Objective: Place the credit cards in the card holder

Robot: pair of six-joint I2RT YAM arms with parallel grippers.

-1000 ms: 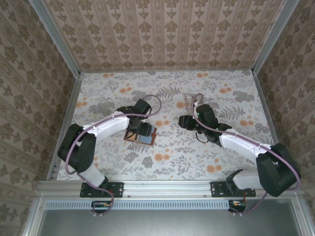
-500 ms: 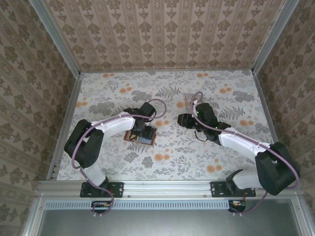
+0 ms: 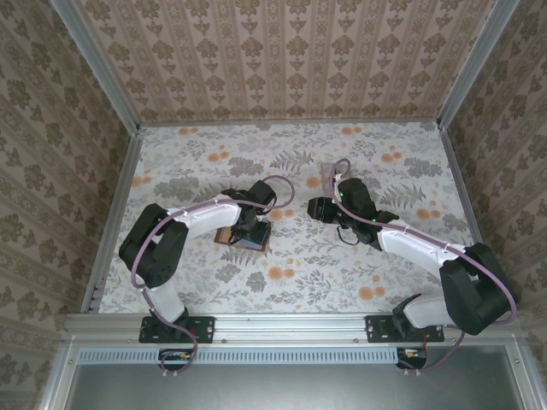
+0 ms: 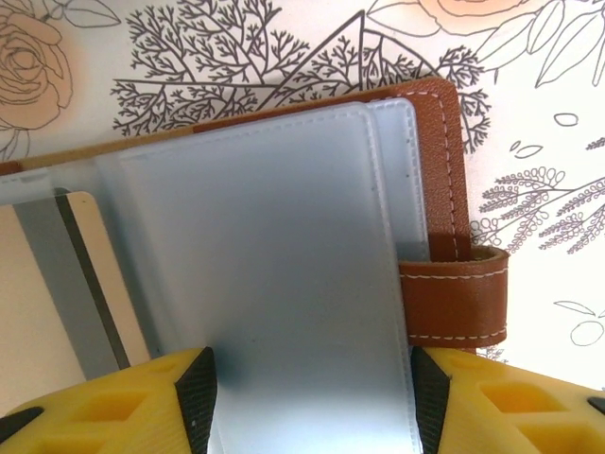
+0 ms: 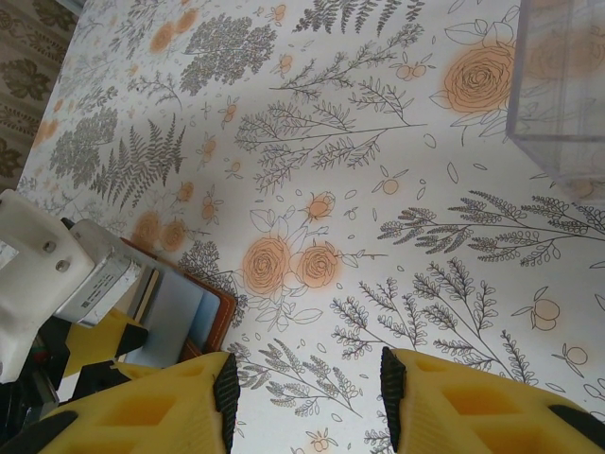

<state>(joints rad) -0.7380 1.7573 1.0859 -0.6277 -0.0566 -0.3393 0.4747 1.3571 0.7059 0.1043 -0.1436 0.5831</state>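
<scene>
**Left gripper astride the open wallet**

The reddish-brown leather card holder point(image 4: 444, 161) lies open left of the floral table's point(image 3: 385, 145) middle. The left gripper's point(image 4: 307, 397) parted jaws straddle its frosted plastic sleeve point(image 4: 265, 265), beside a tan striped card point(image 4: 47, 284). The right gripper point(image 5: 307, 378) hovers open, empty.

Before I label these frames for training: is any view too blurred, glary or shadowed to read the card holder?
Left wrist: card holder sharp, evenly lit, no glare, stitching legible. Top external: soft even light, but it is tiny and partly under the left arm. Right wrist: tablecloth crisp, holder's corner somewhat shaded.
</scene>
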